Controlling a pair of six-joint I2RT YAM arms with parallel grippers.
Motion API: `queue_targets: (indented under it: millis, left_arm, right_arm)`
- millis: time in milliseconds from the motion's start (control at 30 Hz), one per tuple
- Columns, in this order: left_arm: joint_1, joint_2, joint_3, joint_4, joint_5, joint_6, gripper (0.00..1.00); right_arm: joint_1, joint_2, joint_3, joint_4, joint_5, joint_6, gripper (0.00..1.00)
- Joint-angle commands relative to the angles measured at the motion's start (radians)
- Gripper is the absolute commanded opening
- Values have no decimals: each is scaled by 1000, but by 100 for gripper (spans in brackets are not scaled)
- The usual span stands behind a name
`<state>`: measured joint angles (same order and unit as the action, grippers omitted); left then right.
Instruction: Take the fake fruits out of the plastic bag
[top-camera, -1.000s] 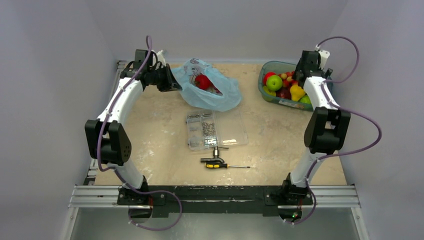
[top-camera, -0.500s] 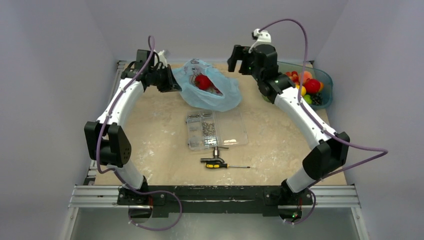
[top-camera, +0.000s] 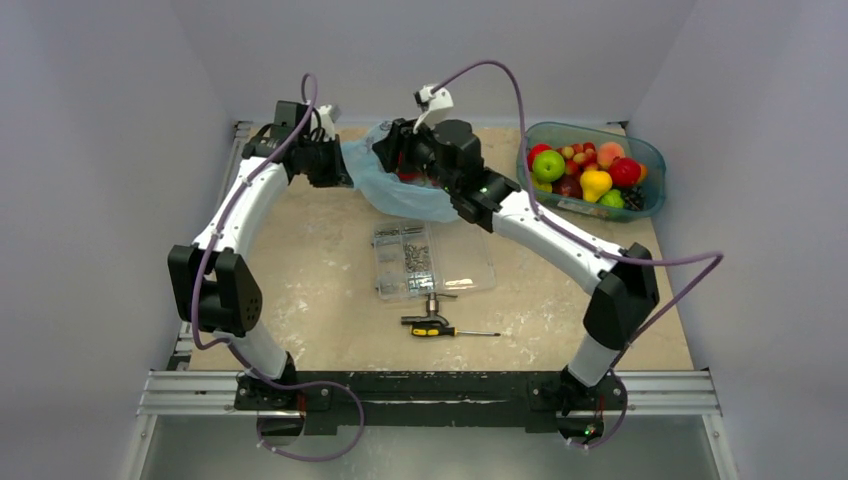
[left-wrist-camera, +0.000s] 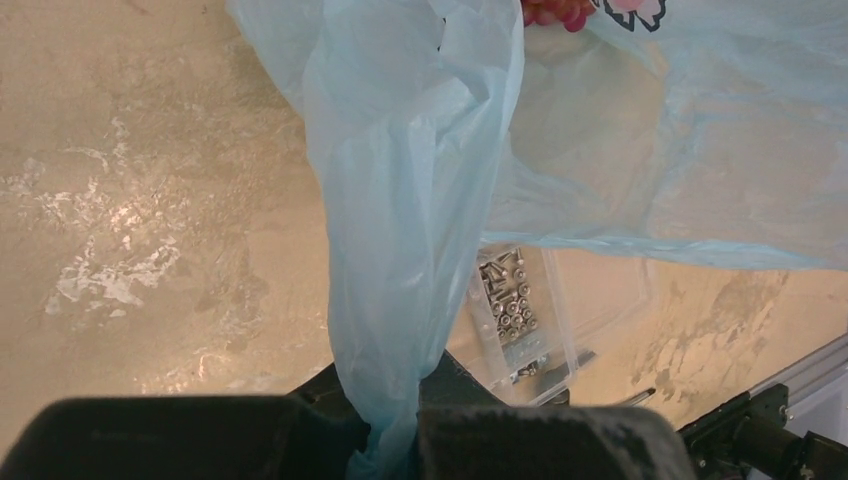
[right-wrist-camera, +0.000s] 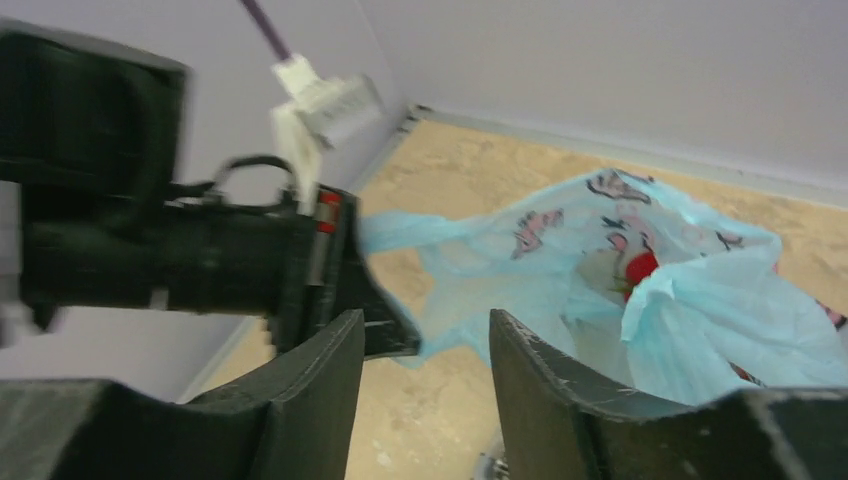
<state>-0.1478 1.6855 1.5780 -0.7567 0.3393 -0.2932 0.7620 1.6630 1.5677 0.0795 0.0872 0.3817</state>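
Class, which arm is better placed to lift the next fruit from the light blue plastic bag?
Right. The right gripper hovers open at the thin light blue plastic bag, with a red round fruit off to one side; the left gripper is shut on that bag.

Fake fruits (right-wrist-camera: 641, 268) mostly hidden in the plastic bag (right-wrist-camera: 700, 330), just a small red patch visible

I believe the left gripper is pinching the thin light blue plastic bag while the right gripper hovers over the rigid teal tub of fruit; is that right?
Not quite: the left gripper does pinch the thin light blue plastic bag, but the right gripper hovers at that bag, jaws apart, not over the rigid teal tub, as the top external view shows.
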Motion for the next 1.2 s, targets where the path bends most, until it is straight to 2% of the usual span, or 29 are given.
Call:
queue_targets:
  millis: [0,67,233,367,533,800,967,1067,1167]
  left_arm:
    - [-16,-40,-2,-12,-33,59,0]
    - [-16,-30,-10,-36,-39,66,0]
    - [-16,44,1,-97,-74,63,0]
    - [-16,117,-1,-90,-67,24,0]
    - [-13,245,38,-38,-14,-53,0]
    - [-15,421,240,-62,9,-121,0]
    - [-14,382,205,-93,52,-108,0]
    - [-15,287,97,-45,114,-119,0]
    - [-19,196,4,-1,143,-120,0]
  right_arm:
    - [-7,79,-29,11,124,-49,45]
    - [-7,101,-76,18,159,-71,39]
    - [-18,174,-192,108,306,-145,37]
    - [-65,267,-200,178,343,-164,37]
    - [-147,423,-110,204,369,-191,36]
    - [-226,630,143,179,409,-248,38]
    - [-230,670,265,84,403,-337,40]
    - [-226,577,190,85,332,-294,45]
    - [-226,480,80,120,253,-224,54]
